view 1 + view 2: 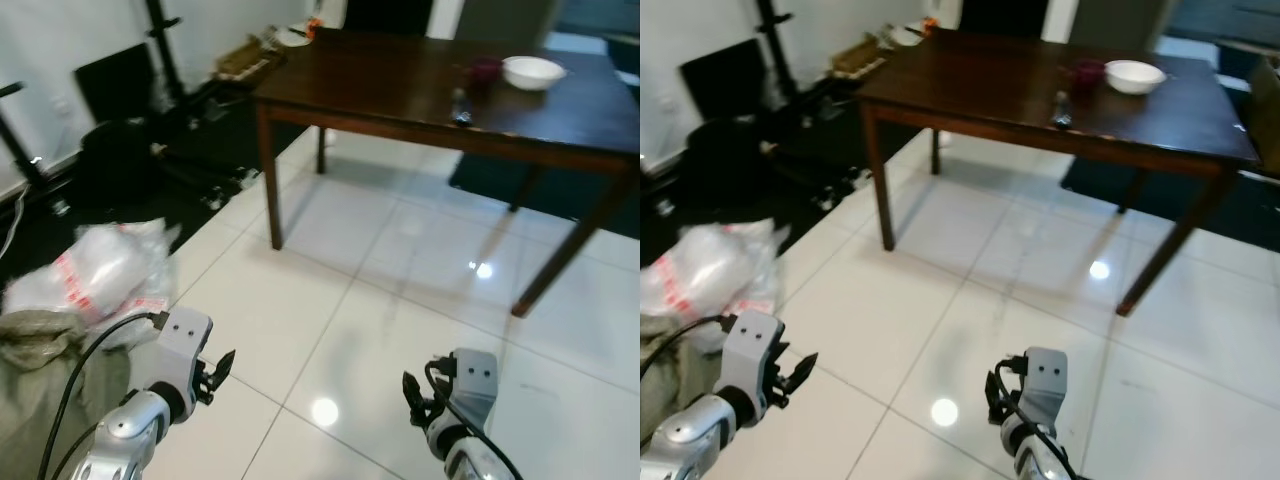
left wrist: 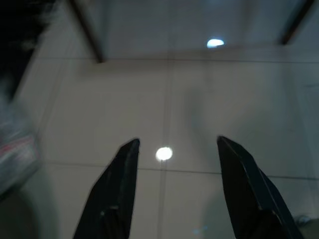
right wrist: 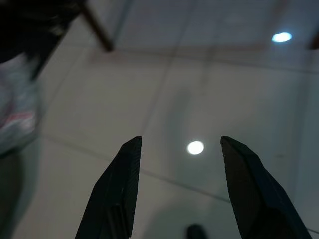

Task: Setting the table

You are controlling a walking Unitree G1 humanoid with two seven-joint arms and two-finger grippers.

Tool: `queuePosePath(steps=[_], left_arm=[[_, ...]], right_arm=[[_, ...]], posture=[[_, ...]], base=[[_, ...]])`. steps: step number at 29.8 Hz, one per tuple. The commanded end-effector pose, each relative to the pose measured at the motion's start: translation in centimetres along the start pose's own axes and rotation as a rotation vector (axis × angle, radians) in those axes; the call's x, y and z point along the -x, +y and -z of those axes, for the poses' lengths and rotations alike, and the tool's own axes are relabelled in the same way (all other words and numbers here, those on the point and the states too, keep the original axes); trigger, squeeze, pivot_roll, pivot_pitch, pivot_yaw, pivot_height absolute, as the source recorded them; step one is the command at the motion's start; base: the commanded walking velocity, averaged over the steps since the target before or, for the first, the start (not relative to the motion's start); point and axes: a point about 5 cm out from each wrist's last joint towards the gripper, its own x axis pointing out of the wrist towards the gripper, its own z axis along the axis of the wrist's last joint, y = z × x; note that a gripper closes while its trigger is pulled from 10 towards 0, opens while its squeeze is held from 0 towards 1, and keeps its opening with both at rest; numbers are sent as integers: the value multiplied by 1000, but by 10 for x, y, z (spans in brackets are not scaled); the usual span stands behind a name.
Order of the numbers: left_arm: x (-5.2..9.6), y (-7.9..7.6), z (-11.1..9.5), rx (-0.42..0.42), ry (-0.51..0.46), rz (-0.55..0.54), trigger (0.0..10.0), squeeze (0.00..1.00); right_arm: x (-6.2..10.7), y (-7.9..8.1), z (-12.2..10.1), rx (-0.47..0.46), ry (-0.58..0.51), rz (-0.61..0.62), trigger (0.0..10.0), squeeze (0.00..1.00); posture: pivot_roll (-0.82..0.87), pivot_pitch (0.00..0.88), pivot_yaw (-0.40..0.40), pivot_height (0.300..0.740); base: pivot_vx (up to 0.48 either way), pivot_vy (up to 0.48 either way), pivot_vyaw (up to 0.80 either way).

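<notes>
Nearest, both arms are held low and forward over the white tiled floor (image 1: 330, 300), neither one carrying anything. The left claw (image 1: 212, 376) has its fingers spread wide with only tile and a ceiling-light reflection between them in its wrist view; the right claw (image 1: 412, 398) is spread just as wide over bare tile. I read that as a walking posture: hands empty, open and kept clear of the body while the robot is well apart from anything to set.

Off to the robot's left, a crumpled clear plastic bag (image 1: 95, 275) with red print sits on an olive cloth heap (image 1: 40, 350), and beyond it dark bags and stands (image 1: 130, 140) crowd the wall. None of that looks to be part of the job.

Further on stands the dark wooden table (image 1: 400, 90), seen corner-on, its long axis running from near-left to far-right across the view. Its things sit toward the far right end: a white bowl (image 1: 532, 71) upright, mouth up; just beside it a dark reddish cup (image 1: 486, 68); and nearer the front edge a small dark object (image 1: 461, 107), too blurred to name, whose long axis seems to run front to back. At the far left corner lies a small clutter of items (image 1: 290, 38).
</notes>
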Motion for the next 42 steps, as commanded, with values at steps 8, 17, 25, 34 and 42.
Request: queuePosePath(steps=[8, 17, 25, 34, 42], left_arm=[[3, 3, 10, 10, 38, -2, 10000, 0], [3, 2, 8, 8, 21, 7, 10000, 0], [1, -2, 5, -8, -2, 33, 10000, 0], [0, -1, 4, -10, -11, 32, 10000, 0], [-2, 0, 0, -6, -26, 27, 10000, 0]], right_arm=[[2, 1, 5, -2, 17, 6, 10000, 0], [1, 1, 4, -2, 16, 5, 10000, 0], [0, 0, 4, -1, 12, 8, 10000, 0], [-2, -2, -12, 42, -74, 19, 10000, 0], [-5, -4, -34, 74, -174, 41, 10000, 0]], posture=[[-23, 54, 112, 740], [-23, 53, 110, 740], [-26, 48, 112, 740], [-28, 43, 111, 740], [-30, 34, 112, 740]], base=[[0, 0, -781], [0, 0, -781], [462, 0, -781], [472, 0, -678], [472, 0, 0]])
